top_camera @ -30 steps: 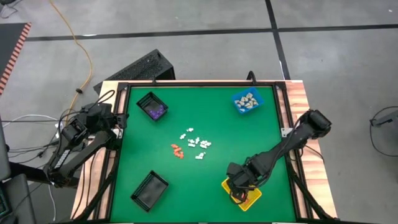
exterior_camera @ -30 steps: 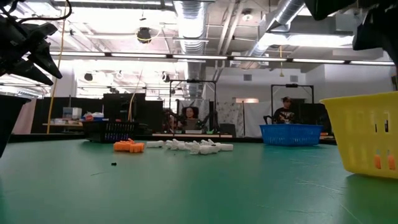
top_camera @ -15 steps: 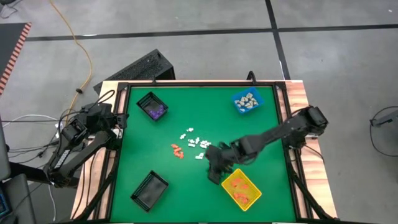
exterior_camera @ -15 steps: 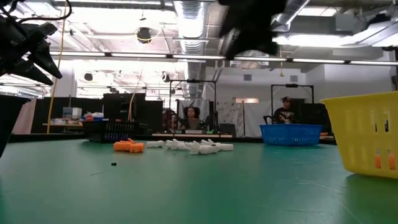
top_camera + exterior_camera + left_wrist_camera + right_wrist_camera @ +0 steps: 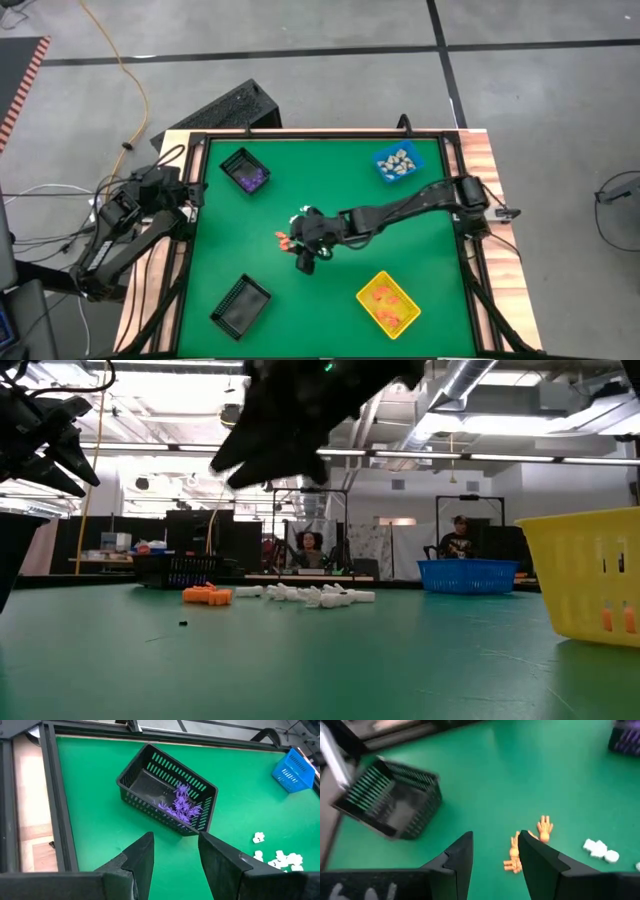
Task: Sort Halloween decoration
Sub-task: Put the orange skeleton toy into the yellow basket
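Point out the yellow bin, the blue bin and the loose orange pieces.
yellow bin (image 5: 362, 298), high view, on its rim at the left corner.
blue bin (image 5: 381, 158), high view, on its rim at the left corner.
orange pieces (image 5: 206, 595), low view, middle of the cluster.

Your two arms are dark, jointed tubes with loose black cables; each claw, left claw (image 5: 175, 857) and right claw (image 5: 495, 855), ends in two matte black, angular fingers.

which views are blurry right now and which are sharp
Right wrist view: motion-smeared, the empty black bin and orange pieces soft. Low view: the right arm overhead is a dark smear, the yellow bin crisp. Left wrist view: sharp on the purple pieces.
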Robot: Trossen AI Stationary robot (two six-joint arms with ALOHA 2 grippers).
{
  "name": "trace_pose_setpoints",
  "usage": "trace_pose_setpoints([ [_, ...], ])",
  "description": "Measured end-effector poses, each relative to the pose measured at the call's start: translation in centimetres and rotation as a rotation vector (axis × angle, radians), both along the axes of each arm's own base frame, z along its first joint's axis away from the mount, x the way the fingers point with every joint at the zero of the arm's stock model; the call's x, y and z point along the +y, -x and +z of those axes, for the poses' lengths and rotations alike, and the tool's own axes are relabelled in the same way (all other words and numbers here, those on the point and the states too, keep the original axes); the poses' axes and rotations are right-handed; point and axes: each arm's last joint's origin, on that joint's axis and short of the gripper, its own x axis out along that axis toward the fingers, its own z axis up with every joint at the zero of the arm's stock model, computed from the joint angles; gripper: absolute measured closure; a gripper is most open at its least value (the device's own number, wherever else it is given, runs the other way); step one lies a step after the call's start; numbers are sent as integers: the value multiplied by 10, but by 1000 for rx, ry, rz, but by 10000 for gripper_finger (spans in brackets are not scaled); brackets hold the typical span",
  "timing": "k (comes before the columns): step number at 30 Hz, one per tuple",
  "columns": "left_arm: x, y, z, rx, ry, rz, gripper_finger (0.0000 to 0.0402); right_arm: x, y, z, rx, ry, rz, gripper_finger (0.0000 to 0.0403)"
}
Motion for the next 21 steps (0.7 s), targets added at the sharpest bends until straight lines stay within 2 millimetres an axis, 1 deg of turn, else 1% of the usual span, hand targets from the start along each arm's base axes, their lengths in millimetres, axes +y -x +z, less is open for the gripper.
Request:
trace_pose_setpoints([
  [4,0,0,0,0,-1,1,258,2,-20,-19,28,50,31,230],
  [6,0,0,0,1,0,0,258,4,-30,-25,27,73,51,230],
  [9,0,0,0,0,0,0,258,5,-37,-33,55,103,72,230],
  [11,0,0,0,0,0,-1,258,5,-37,-41,95,114,74,230],
  [15,0,0,0,1,-1,-7,258,-2,-35,-58,188,128,60,230],
  [18,0,0,0,1,0,-10,258,-8,-34,-64,209,132,46,230],
  [21,0,0,0,0,0,-10,258,-15,-32,-67,224,145,-7,230],
])
